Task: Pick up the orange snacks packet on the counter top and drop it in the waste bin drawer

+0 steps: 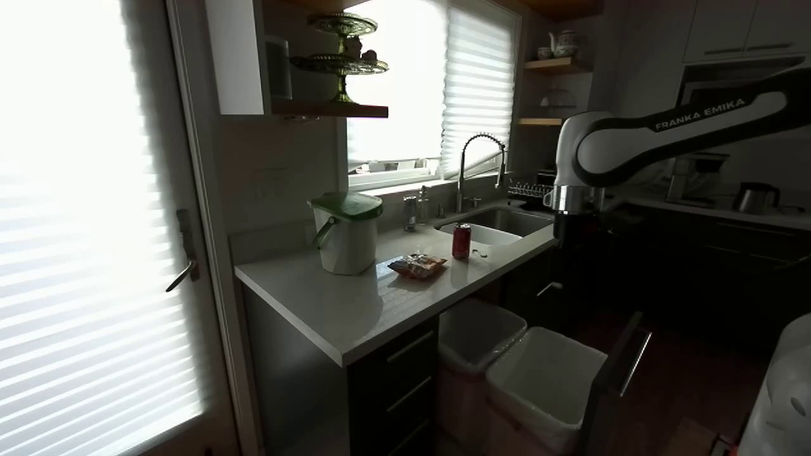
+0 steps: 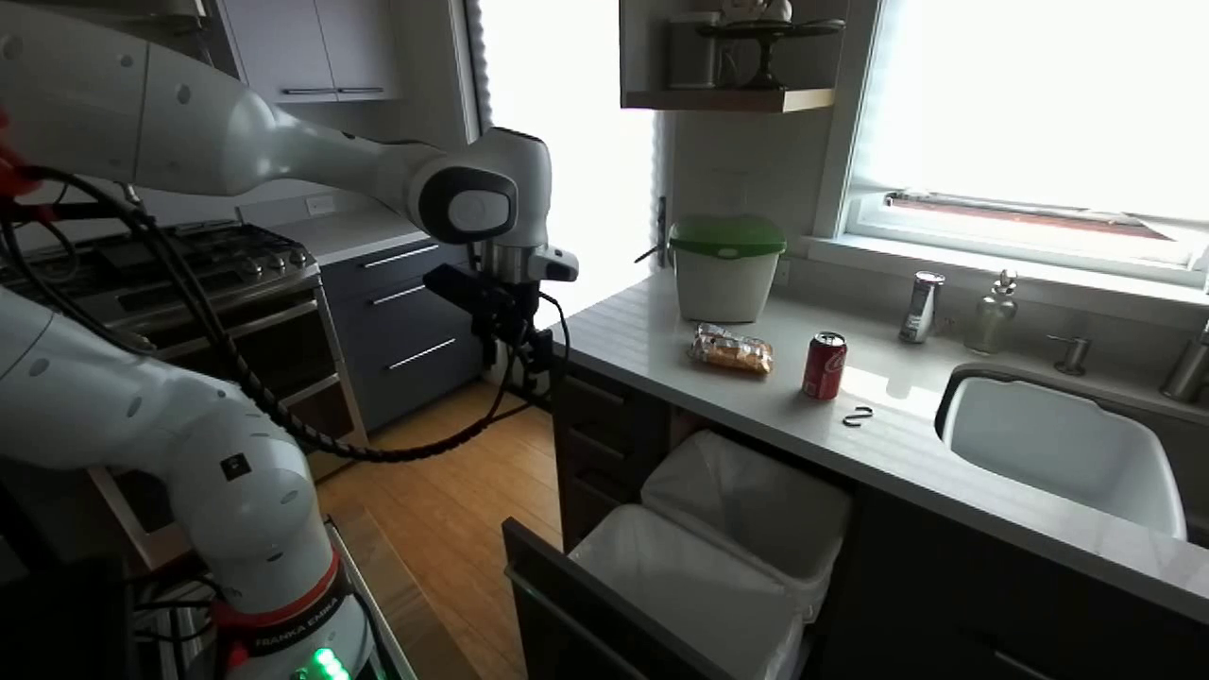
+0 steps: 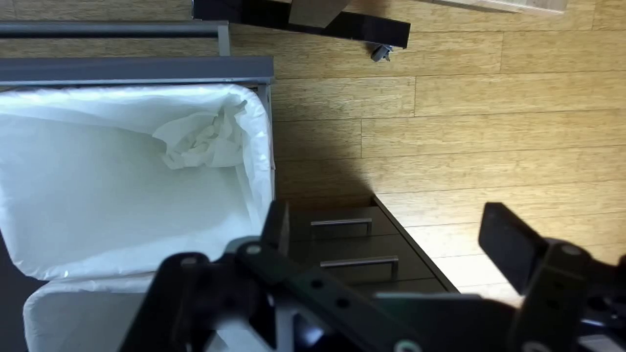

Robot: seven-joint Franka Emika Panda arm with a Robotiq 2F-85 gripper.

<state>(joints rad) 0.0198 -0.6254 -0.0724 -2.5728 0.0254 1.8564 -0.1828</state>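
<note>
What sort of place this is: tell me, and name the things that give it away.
A kitchen, most likely a household one. The range and the spring-neck faucet mark it as a kitchen; the tiered green cake stand hints at a home.

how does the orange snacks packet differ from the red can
The orange snacks packet lies low; the red can stands upright and taller. The packet shows orange and silver, the can mostly red. The packet looks crumpled and irregular, the can smooth and cylindrical. Both rest on the counter top, apart from each other.
</note>
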